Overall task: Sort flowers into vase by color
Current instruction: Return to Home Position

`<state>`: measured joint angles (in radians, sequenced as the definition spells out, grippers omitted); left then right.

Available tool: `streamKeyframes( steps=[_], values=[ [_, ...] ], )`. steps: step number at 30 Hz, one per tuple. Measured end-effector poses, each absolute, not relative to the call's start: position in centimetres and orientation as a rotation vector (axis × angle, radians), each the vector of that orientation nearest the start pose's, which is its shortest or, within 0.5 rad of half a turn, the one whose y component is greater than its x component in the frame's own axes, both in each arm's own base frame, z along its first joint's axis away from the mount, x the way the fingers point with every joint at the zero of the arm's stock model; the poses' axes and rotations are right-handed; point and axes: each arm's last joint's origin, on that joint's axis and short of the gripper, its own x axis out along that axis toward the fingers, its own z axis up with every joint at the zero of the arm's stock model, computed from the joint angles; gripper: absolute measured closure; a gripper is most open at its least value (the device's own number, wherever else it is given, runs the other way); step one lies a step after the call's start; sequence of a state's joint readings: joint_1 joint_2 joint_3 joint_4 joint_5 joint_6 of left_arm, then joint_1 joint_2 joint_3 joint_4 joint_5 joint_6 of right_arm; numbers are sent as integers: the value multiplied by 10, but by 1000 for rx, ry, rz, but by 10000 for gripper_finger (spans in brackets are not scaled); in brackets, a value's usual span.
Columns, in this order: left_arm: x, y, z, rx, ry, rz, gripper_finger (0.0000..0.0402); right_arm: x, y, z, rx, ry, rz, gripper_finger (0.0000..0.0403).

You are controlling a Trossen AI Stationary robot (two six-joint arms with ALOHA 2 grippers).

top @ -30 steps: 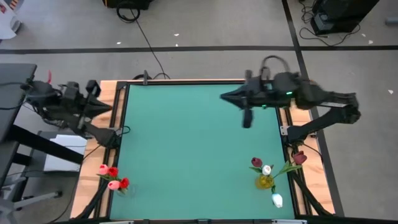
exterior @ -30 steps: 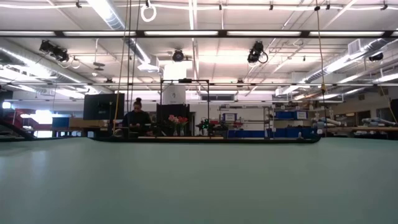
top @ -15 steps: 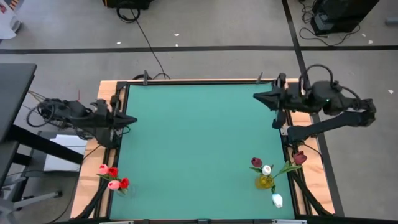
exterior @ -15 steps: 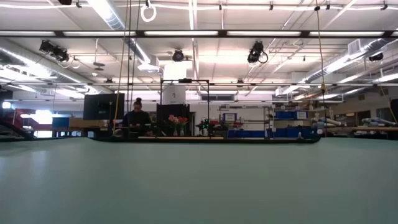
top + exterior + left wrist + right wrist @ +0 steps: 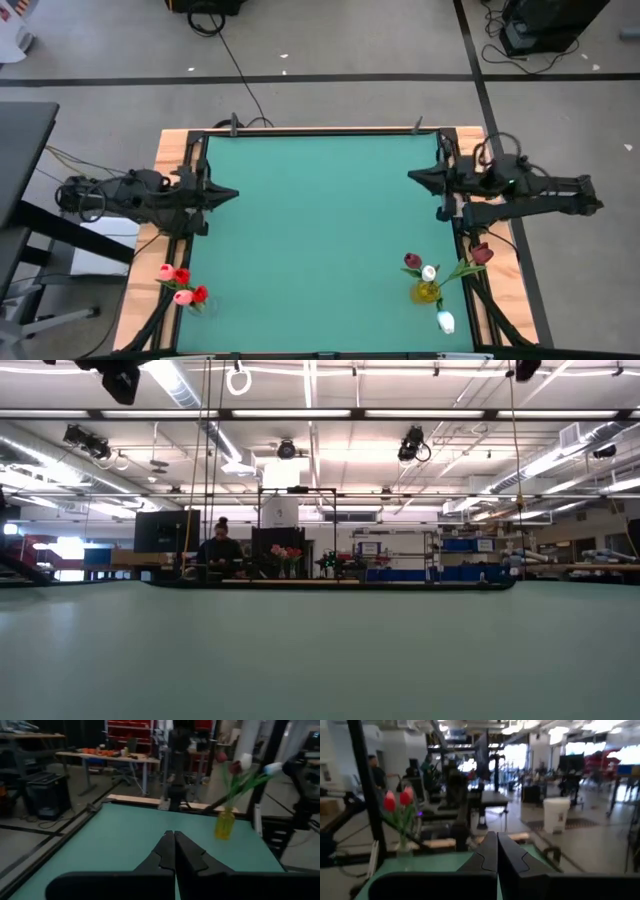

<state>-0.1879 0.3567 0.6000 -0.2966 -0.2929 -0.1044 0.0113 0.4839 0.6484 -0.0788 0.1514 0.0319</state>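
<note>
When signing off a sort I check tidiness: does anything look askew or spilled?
Nothing spilled. In the yellow vase the tulips splay wide: a maroon tulip leans out over the table's wooden edge, and a white tulip leans far out too.

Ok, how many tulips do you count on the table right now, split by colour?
Red tulips: 2
Pink tulips: 2
Dark maroon tulips: 2
White tulips: 2
Total: 8
</note>
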Motion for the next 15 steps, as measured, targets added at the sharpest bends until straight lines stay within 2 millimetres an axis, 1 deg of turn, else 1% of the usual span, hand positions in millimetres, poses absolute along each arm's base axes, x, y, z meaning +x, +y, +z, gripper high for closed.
streamKeyframes(
  steps=[5,8,12,15],
  values=[
    [82,-4,306,-89,50,125,401,117,-4,302,83,-22,-122,400],
    [81,-3,295,-75,95,131,401,115,-4,292,95,-30,-118,400],
    [84,-1,283,-67,97,148,401,111,-4,278,89,-76,-116,401],
    [87,-1,268,-83,124,161,401,111,-4,258,107,-101,-110,401]
  ],
)
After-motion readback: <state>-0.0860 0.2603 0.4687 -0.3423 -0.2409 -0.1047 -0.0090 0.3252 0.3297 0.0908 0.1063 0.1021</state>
